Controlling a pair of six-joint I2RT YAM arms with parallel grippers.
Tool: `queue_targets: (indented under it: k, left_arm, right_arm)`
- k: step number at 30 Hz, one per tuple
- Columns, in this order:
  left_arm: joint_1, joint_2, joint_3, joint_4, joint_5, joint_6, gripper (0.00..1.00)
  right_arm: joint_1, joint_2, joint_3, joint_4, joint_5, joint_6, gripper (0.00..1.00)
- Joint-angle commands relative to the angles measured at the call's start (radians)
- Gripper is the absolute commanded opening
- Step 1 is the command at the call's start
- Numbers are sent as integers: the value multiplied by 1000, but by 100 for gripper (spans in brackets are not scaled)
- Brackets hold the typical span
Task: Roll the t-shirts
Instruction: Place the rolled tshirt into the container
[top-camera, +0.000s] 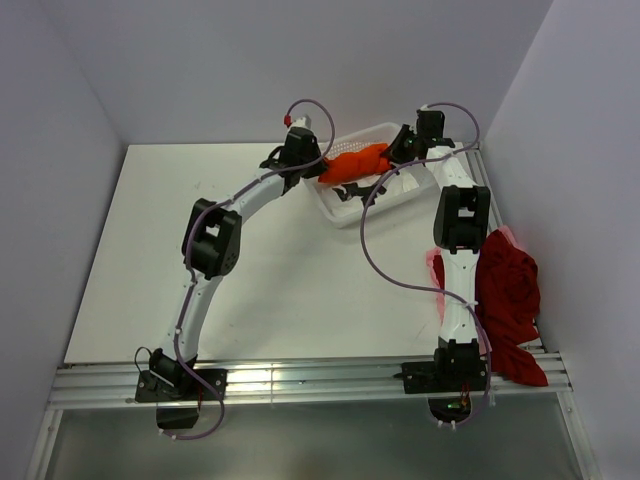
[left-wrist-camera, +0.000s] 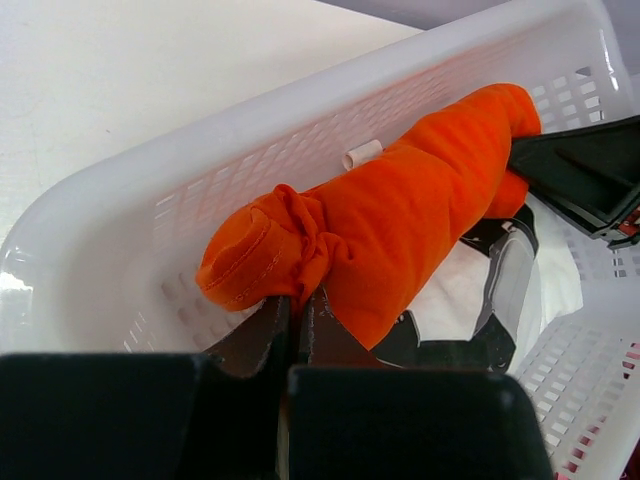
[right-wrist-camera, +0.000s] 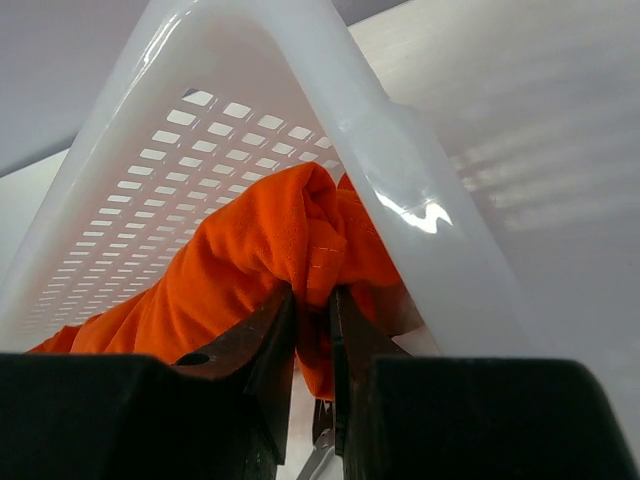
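Orange t-shirt (left-wrist-camera: 400, 220), rolled, clamped at both ends by left gripper (left-wrist-camera: 297, 305) and right gripper (right-wrist-camera: 312, 300) in basket (left-wrist-camera: 130, 200); could unroll if released unevenly.

One orange t-shirt (top-camera: 355, 165), one dark red t-shirt (top-camera: 508, 298), one pale pink t-shirt (top-camera: 434, 268) and one white basket (top-camera: 350, 213).

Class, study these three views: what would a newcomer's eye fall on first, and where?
The bright orange t-shirt, rolled into a sausage, spans the white mesh basket at the table's far side, held at its ends by the left gripper and the right gripper. A dark red t-shirt lies crumpled at the table's right edge beside the right arm.
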Motion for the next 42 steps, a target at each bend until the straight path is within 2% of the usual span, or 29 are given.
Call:
queue_targets:
  k: [1, 3, 6, 8, 11, 13, 21, 27, 29, 36, 42]
  left_arm:
    - [-22, 42, -97, -38, 47, 0, 0]
    - [-22, 54, -73, -61, 45, 9, 0]
    - [-10, 98, 10, -106, 56, 16, 0]
    - [10, 123, 36, -106, 74, 14, 0]
    - [36, 167, 99, -127, 81, 22, 0]
    - [50, 189, 140, -143, 96, 25, 0]
    - [86, 155, 83, -66, 110, 95, 0]
    - [115, 115, 61, -43, 166, 161, 0]
    - [115, 65, 15, -28, 162, 171, 0]
    - [112, -95, -136, -20, 133, 142, 0]
    - [99, -156, -142, -44, 147, 140, 0]
  right_arm:
    - [7, -9, 27, 33, 25, 4, 8]
    - [7, -12, 25, 36, 30, 9, 9]
    - [8, -18, 18, 27, 36, 18, 0]
    - [7, -29, 9, 9, 56, 18, 0]
    - [5, -87, -57, -8, 135, 9, 0]
    - [1, -154, -161, 27, 175, 22, 0]
    - [-22, -357, -517, 153, 183, 62, 0]
    - [-3, -437, -643, 214, 157, 65, 0]
    - [4, -428, -624, 203, 150, 58, 0]
    - [7, -300, -369, 90, 61, -10, 0]
    - [7, -197, -203, 48, -67, -51, 0]
